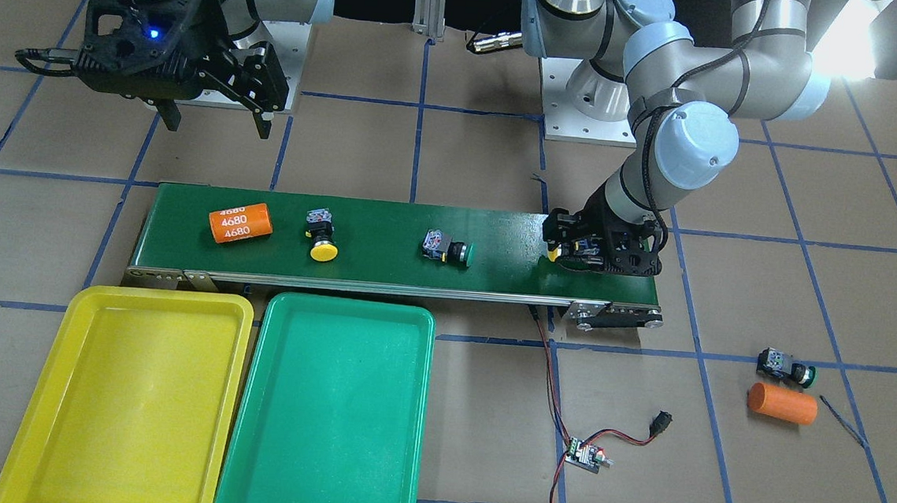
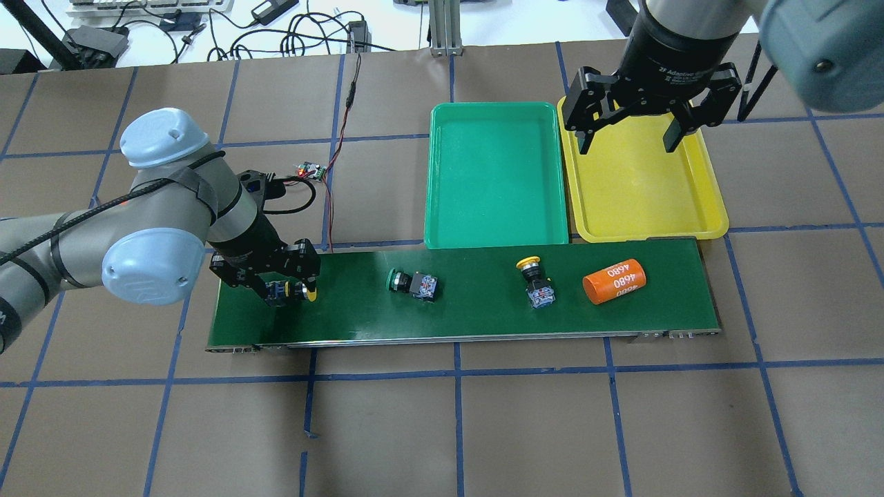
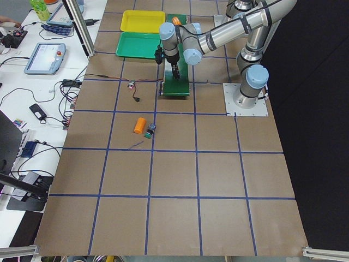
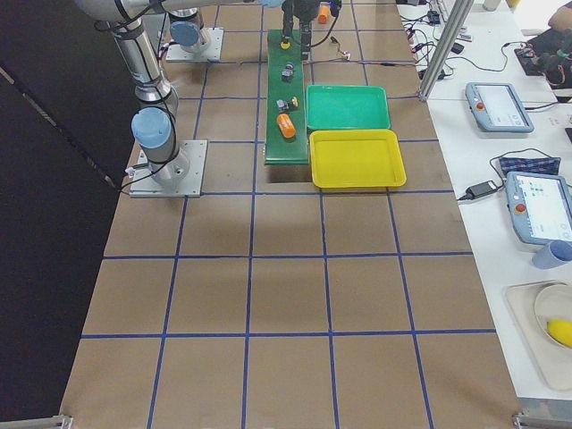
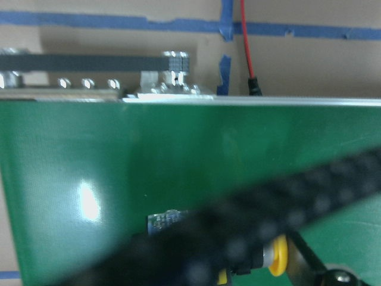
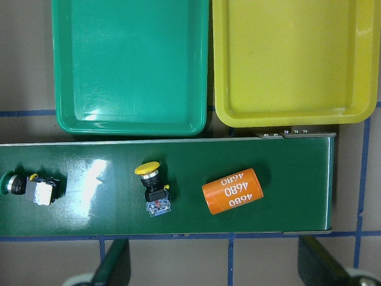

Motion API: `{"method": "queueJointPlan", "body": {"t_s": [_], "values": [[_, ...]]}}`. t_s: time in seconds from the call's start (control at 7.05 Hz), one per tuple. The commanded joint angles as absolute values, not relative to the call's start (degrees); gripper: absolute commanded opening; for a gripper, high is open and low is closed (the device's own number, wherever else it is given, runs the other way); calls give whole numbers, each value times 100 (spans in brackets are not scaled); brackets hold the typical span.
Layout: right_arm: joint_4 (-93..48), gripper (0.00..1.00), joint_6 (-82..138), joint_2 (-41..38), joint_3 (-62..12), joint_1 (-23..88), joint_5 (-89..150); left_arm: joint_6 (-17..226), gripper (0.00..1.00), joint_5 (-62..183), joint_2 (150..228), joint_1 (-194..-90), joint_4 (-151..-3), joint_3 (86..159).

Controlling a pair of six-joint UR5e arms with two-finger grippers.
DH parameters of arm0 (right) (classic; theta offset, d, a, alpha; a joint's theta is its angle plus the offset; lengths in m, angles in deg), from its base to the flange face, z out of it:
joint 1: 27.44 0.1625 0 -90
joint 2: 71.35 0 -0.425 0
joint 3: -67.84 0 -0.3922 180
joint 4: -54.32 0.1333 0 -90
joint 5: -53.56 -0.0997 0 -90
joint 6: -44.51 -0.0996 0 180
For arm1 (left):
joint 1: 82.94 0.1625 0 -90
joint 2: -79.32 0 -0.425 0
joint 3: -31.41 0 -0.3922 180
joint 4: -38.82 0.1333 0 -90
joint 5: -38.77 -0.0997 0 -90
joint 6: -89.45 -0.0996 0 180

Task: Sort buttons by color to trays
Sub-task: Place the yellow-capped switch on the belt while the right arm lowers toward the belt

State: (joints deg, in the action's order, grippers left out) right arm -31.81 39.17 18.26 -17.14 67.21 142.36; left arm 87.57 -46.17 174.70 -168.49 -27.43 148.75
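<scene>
A yellow-capped button [image 2: 312, 295] lies at the left end of the belt [image 2: 476, 314], between the fingers of the left tool [image 2: 290, 293]. That tool is low on the belt, and I cannot tell whether it grips the button or only straddles it. Further along the belt lie a green button [image 2: 411, 281], a second yellow button [image 2: 533, 279] and an orange cylinder [image 2: 614, 281]. Another green button [image 1: 786, 368] sits off the belt on the worktop [image 1: 847, 311]. The second yellow button lies across the belt, cap toward the trays. The right tool [image 2: 627, 141], open and empty, hangs high above the belt, near the second yellow button and the orange cylinder, and is the nearer arm. Its fingers spread along the belt, so they would likely close across that button's long axis.
</scene>
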Motion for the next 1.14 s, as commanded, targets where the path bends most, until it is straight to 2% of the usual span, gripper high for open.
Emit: {"method": "queueJointPlan", "body": {"t_s": [0.0, 0.43, 0.71, 0.99], "values": [[-3173, 100, 3933, 1830, -1715, 6721, 14250, 8665, 100, -4640, 17512, -16846, -2499, 14788], [-3434, 100, 4029, 1952, -2108, 6721, 14224, 8507, 100, -4701, 17548, -16541, -2805, 14112], [-4214, 100, 4196, 2442, -3316, 6721, 14320, 7135, 100, -4710, 17854, -15394, -2719, 13996], [-5949, 100, 4188, 2551, -4950, 6713, 14320, 4983, 100, -4841, 18458, -14355, -2597, 13410]]}}
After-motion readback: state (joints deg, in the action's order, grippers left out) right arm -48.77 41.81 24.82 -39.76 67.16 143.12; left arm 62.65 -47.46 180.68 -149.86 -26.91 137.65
